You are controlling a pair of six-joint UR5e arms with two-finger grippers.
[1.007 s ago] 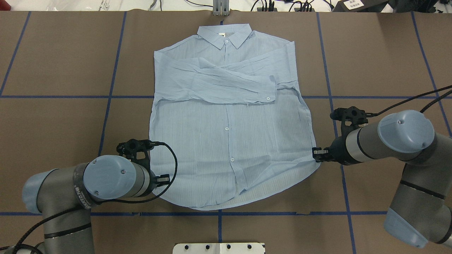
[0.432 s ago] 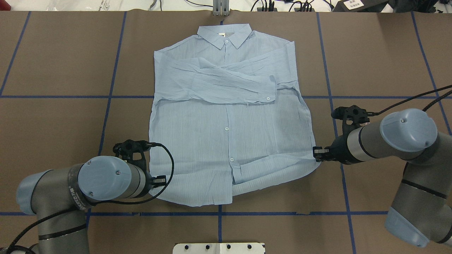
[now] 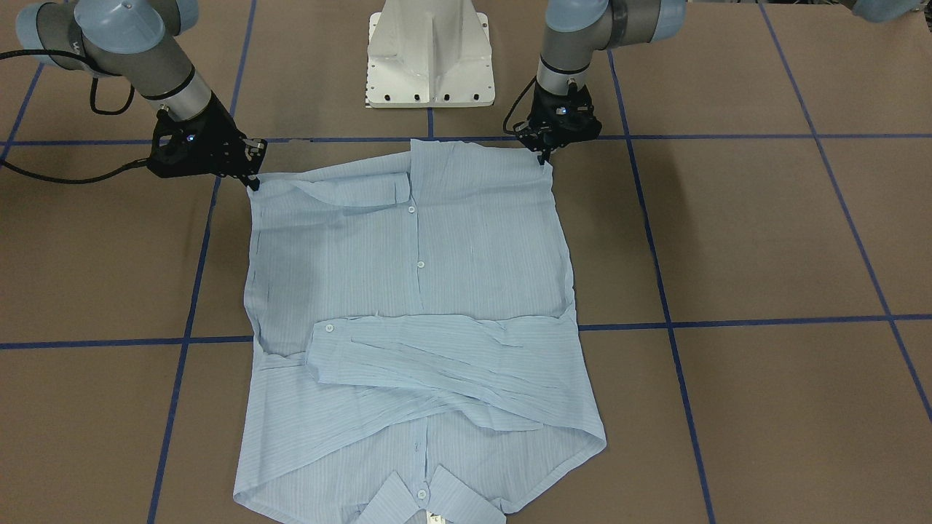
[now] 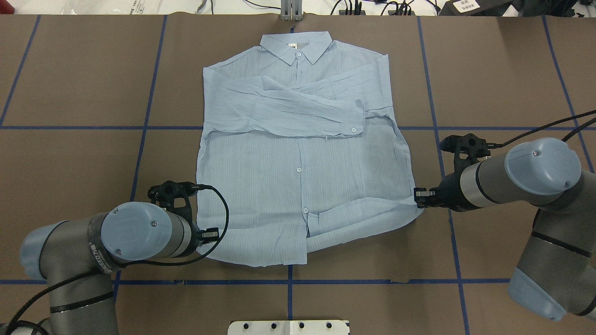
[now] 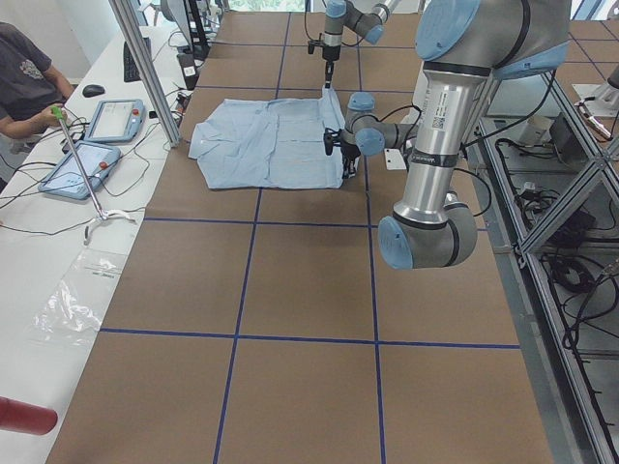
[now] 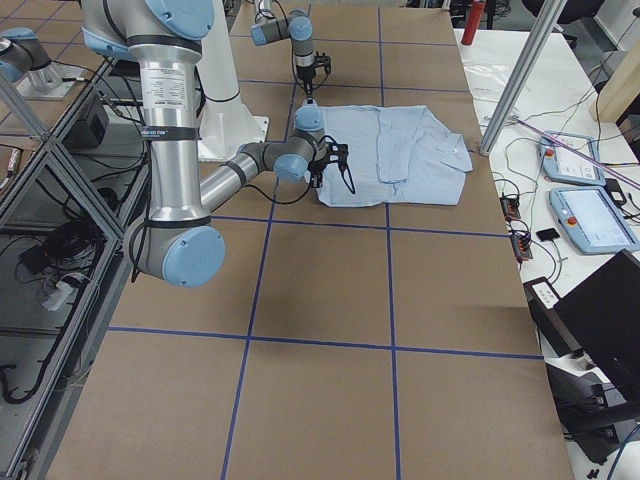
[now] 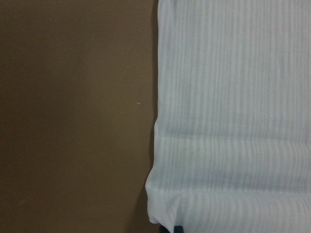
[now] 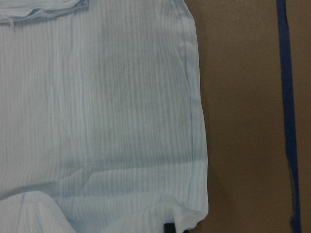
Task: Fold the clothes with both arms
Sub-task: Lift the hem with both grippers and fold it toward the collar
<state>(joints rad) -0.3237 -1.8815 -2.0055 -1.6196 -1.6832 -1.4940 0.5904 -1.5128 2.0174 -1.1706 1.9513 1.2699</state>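
The light-blue shirt (image 4: pixel 298 158) lies front up on the brown table, collar (image 4: pixel 296 46) at the far edge, both sleeves folded across the chest. My left gripper (image 4: pixel 215 234) is shut on the near-left hem corner. My right gripper (image 4: pixel 419 197) is shut on the near-right hem corner. The near hem is raised and creased between them, with the right front panel turned up. In the front-facing view the shirt (image 3: pixel 415 291) has my left gripper (image 3: pixel 542 156) and my right gripper (image 3: pixel 251 178) at its hem corners. Each wrist view shows bunched hem, left (image 7: pixel 233 121) and right (image 8: pixel 97 121).
The white pedestal base (image 3: pixel 429 58) stands just behind the hem. Blue tape lines (image 4: pixel 139 128) grid the table. A grey post (image 4: pixel 291 10) and cables sit at the far edge. An operator (image 5: pixel 24 77) and tablets (image 5: pixel 114 121) are beside the table.
The near hem has shifted only slightly. The right front panel has folded over. Both grippers kept their hold and shifted slightly.
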